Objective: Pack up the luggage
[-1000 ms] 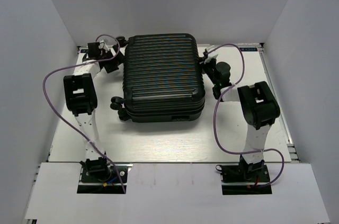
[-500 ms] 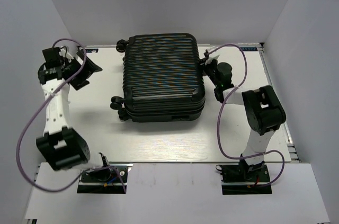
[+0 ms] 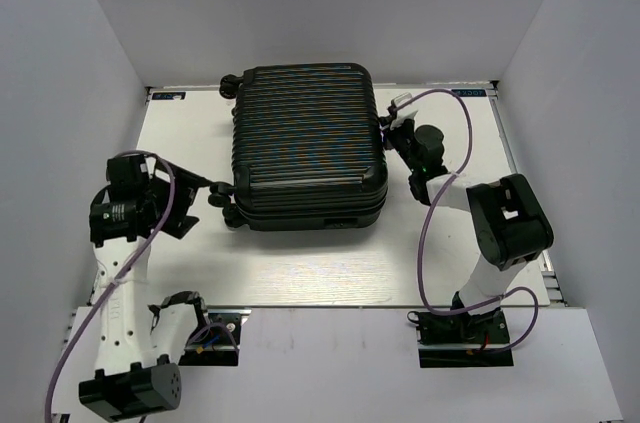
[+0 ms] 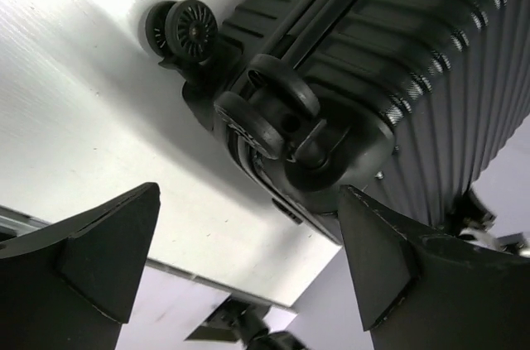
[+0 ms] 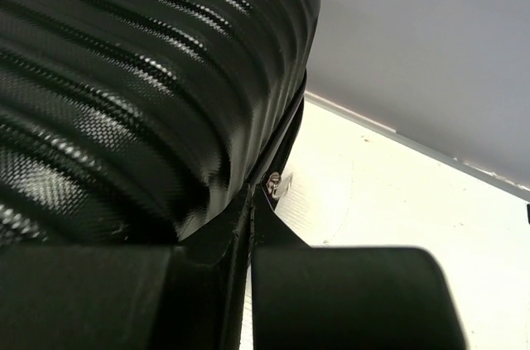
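The luggage (image 3: 305, 148) is a black ribbed hard-shell suitcase, lying flat and closed in the middle of the table. My left gripper (image 3: 200, 205) is wide open and empty, just left of the near-left wheels (image 3: 222, 198). In the left wrist view the gripper (image 4: 248, 267) frames a double wheel (image 4: 265, 114), and the luggage (image 4: 431, 60) fills the upper right. My right gripper (image 3: 396, 129) presses against the suitcase's right side. In the right wrist view the gripper (image 5: 252, 201) is shut at the shell seam, pinching a small silver zipper pull (image 5: 277, 186) beside the luggage (image 5: 141, 93).
White walls enclose the white table (image 3: 300, 268) on the left, back and right. Purple cables loop from both arms. A second wheel pair (image 3: 230, 85) sticks out at the suitcase's far left corner. The right arm's elbow (image 3: 510, 223) stands near the right edge.
My left arm has swung from the far left corner to the near left and now faces the suitcase's near-left wheels. The right elbow has shifted right; its gripper stays at the suitcase's side.
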`<action>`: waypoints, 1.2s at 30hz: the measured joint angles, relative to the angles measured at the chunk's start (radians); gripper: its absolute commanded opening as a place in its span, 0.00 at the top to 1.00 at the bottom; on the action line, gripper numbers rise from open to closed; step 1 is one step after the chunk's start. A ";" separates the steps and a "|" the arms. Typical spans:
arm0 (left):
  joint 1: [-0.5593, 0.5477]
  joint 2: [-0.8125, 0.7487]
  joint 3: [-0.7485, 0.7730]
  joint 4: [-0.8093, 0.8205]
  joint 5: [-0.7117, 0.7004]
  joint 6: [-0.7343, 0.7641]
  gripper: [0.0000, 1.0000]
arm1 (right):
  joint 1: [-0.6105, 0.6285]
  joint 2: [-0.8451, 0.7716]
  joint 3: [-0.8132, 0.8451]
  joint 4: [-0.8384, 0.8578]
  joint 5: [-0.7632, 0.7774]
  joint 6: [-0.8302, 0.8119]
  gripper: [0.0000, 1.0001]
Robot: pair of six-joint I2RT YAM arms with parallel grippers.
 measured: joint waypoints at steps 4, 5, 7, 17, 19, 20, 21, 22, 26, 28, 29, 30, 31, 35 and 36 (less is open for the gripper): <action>-0.117 0.011 -0.023 0.060 -0.087 -0.109 0.02 | 0.000 -0.009 -0.021 0.002 -0.001 -0.014 1.00; -0.156 0.029 -0.023 0.072 -0.106 -0.127 0.02 | 0.000 -0.009 -0.024 0.001 -0.002 -0.018 1.00; -0.230 0.088 -0.019 0.100 -0.150 -0.158 0.02 | 0.003 -0.009 -0.031 0.000 -0.002 -0.021 1.00; -0.341 0.253 -0.004 0.154 -0.340 -0.241 0.15 | 0.004 -0.015 -0.060 0.005 -0.002 -0.021 1.00; -0.351 0.262 -0.004 0.171 -0.365 -0.259 0.20 | 0.004 -0.016 -0.070 0.006 -0.002 -0.021 1.00; -0.358 0.270 -0.004 0.185 -0.380 -0.267 0.23 | 0.004 -0.018 -0.075 0.007 -0.003 -0.021 1.00; -0.368 0.280 -0.004 0.197 -0.392 -0.274 0.28 | 0.004 -0.021 -0.080 0.008 -0.003 -0.021 1.00; -0.380 0.294 -0.004 0.208 -0.404 -0.283 0.31 | 0.004 -0.024 -0.084 0.008 -0.004 -0.021 1.00; -0.399 0.358 -0.002 0.213 -0.467 -0.288 0.51 | 0.004 -0.032 -0.092 0.009 0.004 -0.021 1.00; -0.405 0.379 -0.002 0.212 -0.488 -0.288 0.67 | 0.004 -0.035 -0.098 0.009 0.007 -0.021 1.00; -0.410 0.384 -0.002 0.210 -0.497 -0.288 0.72 | 0.005 -0.037 -0.100 0.008 0.007 -0.021 1.00; -0.417 0.385 -0.002 0.208 -0.503 -0.291 0.80 | 0.006 -0.039 -0.105 0.009 0.011 -0.021 1.00; -0.423 0.383 -0.003 0.207 -0.510 -0.295 0.80 | 0.006 -0.043 -0.110 0.010 0.016 -0.021 1.00; -0.453 0.351 -0.028 0.222 -0.539 -0.325 0.38 | 0.006 -0.056 -0.117 0.008 0.039 -0.021 1.00; -0.461 0.340 -0.034 0.224 -0.544 -0.331 0.30 | 0.006 -0.061 -0.119 0.008 0.045 -0.021 1.00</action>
